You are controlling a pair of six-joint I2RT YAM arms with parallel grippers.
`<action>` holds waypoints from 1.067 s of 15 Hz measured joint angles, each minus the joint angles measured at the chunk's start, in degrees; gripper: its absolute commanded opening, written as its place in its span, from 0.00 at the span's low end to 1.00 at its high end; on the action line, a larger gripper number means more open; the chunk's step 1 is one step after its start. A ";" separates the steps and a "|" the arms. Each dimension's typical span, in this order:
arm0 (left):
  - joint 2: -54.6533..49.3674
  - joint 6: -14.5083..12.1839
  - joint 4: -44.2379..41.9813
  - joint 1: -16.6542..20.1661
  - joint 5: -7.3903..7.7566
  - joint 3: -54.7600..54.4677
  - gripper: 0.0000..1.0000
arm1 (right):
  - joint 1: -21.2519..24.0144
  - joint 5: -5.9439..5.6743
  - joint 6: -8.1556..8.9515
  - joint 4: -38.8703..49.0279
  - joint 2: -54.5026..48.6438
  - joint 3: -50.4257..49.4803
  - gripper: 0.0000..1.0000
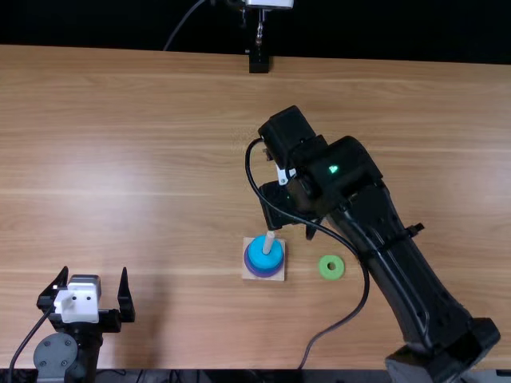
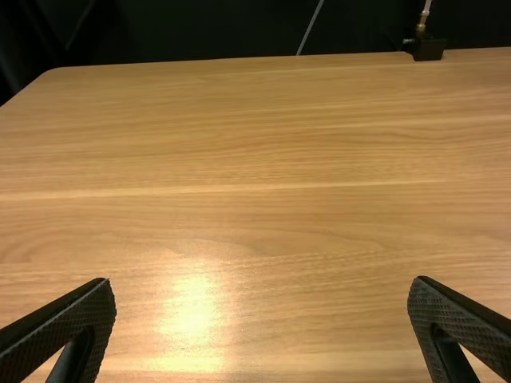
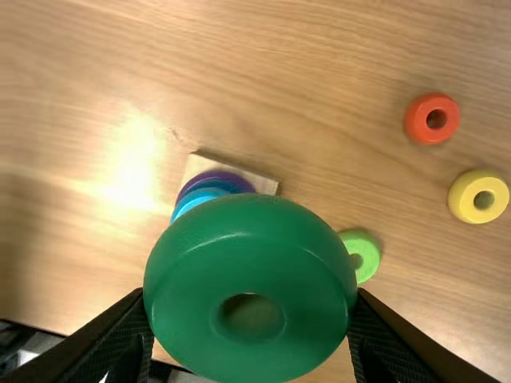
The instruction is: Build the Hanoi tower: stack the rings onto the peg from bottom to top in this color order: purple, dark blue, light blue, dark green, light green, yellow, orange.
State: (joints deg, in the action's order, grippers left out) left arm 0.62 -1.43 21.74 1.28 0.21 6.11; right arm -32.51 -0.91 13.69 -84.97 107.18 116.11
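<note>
My right gripper is just beyond the peg, whose wooden base holds a purple ring and a light blue ring on top. In the right wrist view, a dark blue edge shows between purple and light blue. There, my right gripper is shut on the dark green ring, which hides the peg from view. A light green ring, yellow ring and orange ring lie loose. Standing open and unloaded is my left gripper; in its wrist view, the left gripper is over bare wood.
Wooden table stretches around the peg base. The right arm's links and a loose black cable cross the table's right half, passing close to the light green ring. A small black stand is at the far edge.
</note>
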 measured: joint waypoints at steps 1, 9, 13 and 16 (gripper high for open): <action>0.00 0.02 0.00 0.00 0.00 0.00 1.00 | -0.48 0.00 0.00 -0.50 -0.35 0.26 0.00; 0.00 0.00 0.02 0.00 0.00 0.00 1.00 | -4.63 -0.13 0.35 -2.43 -0.74 0.92 0.00; 0.00 0.00 0.02 0.02 -0.02 0.00 1.00 | -4.63 -0.15 0.39 -2.45 -3.34 -1.18 0.00; 0.00 -0.04 0.00 0.00 -0.02 -0.02 1.00 | -5.01 -0.09 0.42 -2.38 -4.70 -3.52 0.00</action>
State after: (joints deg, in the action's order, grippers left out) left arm 0.62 -1.48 21.74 1.28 0.19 6.09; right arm -37.52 -0.99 14.11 -87.35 102.48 112.60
